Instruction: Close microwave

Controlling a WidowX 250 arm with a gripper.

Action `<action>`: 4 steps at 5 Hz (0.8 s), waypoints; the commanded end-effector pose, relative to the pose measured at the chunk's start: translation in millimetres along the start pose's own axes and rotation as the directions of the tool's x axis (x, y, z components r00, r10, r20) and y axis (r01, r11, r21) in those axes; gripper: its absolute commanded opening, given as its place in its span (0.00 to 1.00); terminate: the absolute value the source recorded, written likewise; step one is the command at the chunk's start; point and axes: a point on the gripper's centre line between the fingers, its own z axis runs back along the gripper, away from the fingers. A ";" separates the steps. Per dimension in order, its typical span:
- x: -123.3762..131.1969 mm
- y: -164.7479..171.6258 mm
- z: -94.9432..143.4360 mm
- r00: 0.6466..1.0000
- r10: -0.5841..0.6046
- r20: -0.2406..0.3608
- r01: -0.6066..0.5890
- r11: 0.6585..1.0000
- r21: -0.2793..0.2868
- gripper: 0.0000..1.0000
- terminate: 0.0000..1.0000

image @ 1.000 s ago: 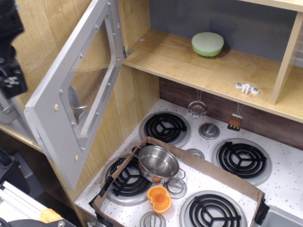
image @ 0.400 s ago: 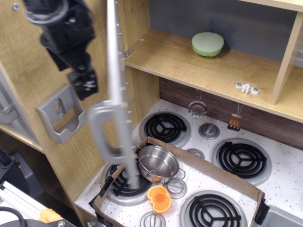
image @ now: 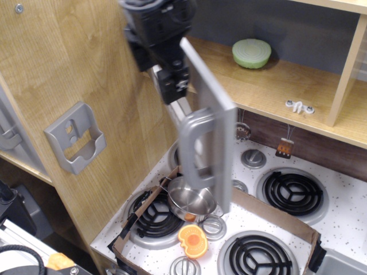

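Nearest the camera, below the tool, the cardboard tray (image: 269, 215) on the stove holds the steel pot (image: 192, 197) and the orange piece (image: 192, 240); none of them has shifted.

What has changed is the microwave door (image: 215, 123). A second ago it stood swung wide to the left with its window facing the camera; less than half a second ago it was edge-on; now it has passed that and angles toward the shelf opening, its silver handle (image: 195, 146) just below the tool. The grey bracket (image: 74, 137) on the side wall, well left of the tool, is uncovered. I judge the closing roughly two-thirds done, with the final push still needed.

The tool (image: 172, 80) hangs from the top of the frame, pressed against the door's outer face near its upper edge. Its jaws are parted.

Beyond the tool, to its right, the green bowl (image: 251, 52) sits on the shelf.
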 end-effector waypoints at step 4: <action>115.7 7.1 10.1 0.967 -0.115 0.227 0.081 0.985 0.151 1.00 0.00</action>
